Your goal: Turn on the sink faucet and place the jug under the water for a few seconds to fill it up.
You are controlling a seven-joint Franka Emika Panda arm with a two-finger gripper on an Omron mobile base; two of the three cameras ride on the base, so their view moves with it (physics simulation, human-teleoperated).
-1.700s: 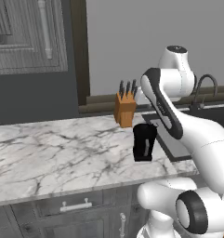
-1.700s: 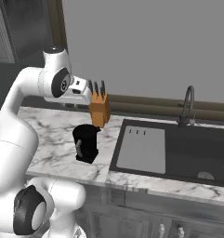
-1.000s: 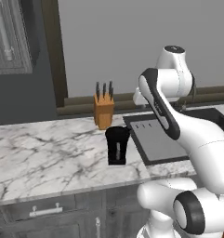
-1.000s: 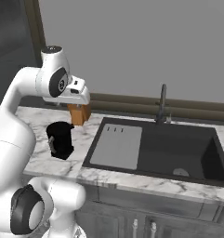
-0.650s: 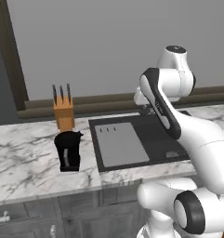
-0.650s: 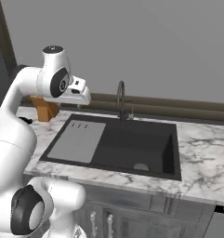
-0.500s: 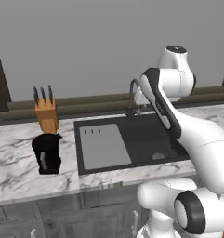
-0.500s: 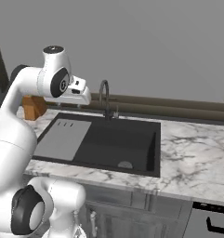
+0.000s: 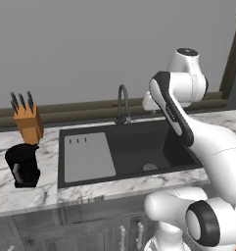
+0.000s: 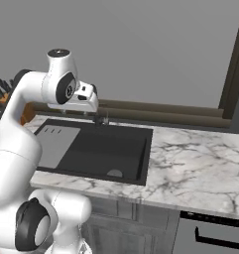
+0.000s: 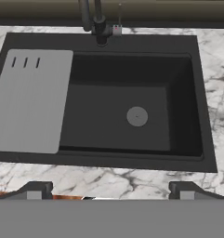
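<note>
The dark gooseneck sink faucet stands at the back rim of the black sink, with a grey drainboard on its left. In the hand view the faucet is at the top and the sink with its round drain lies straight below. My gripper hangs high over the basin just right of the faucet, open and holding nothing; its fingertips stand wide apart. The glossy black jug rests on the marble counter left of the sink, far from the gripper. The water is out of view.
An orange-brown knife block stands behind the jug against the back ledge. Marble counter stretches to the right of the sink. A dark window frame rises at the far right. Cabinet fronts run below the counter edge.
The base has driven to the right, so the whole scene slid left: the sink and faucet now sit in front of the arm. The gripper stays open and the arm keeps its pose.
</note>
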